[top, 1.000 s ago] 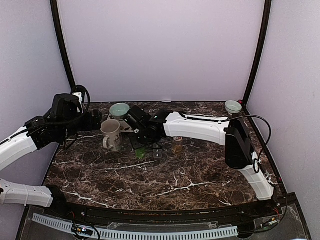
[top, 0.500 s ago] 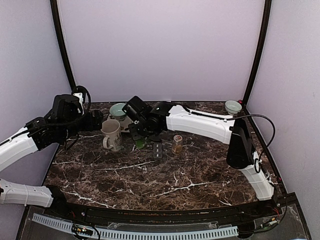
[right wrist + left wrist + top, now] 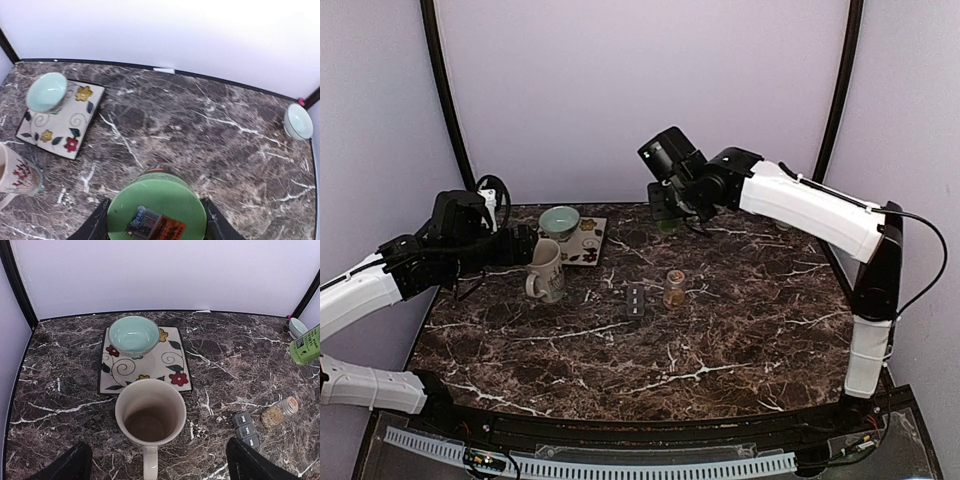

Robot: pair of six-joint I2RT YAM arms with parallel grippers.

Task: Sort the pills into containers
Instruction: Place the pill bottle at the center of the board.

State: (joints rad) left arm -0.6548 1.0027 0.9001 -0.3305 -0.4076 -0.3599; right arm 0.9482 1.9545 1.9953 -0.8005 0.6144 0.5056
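The containers are a low dark grey strip of three joined compartments (image 3: pixel 636 300), lying mid-table; it also shows in the left wrist view (image 3: pixel 245 424). Right of it lies a small jar (image 3: pixel 673 288) with the tan pills (image 3: pixel 272 416) inside. My right gripper (image 3: pixel 665 208) is raised above the back of the table, shut on a green bottle (image 3: pixel 157 212), which shows hanging in the left wrist view (image 3: pixel 306 345). My left gripper (image 3: pixel 159 471) is open and empty, raised above and just short of a white mug (image 3: pixel 150 412).
A pale teal bowl (image 3: pixel 134 335) stands on a flowered tile (image 3: pixel 170 360) behind the mug (image 3: pixel 544 270). A small white bowl (image 3: pixel 298 121) sits in the back right corner. Walls close the table at the back and sides.
My right arm has lifted the green bottle from the table beside the mug, up and toward the back right. The left arm has barely moved.
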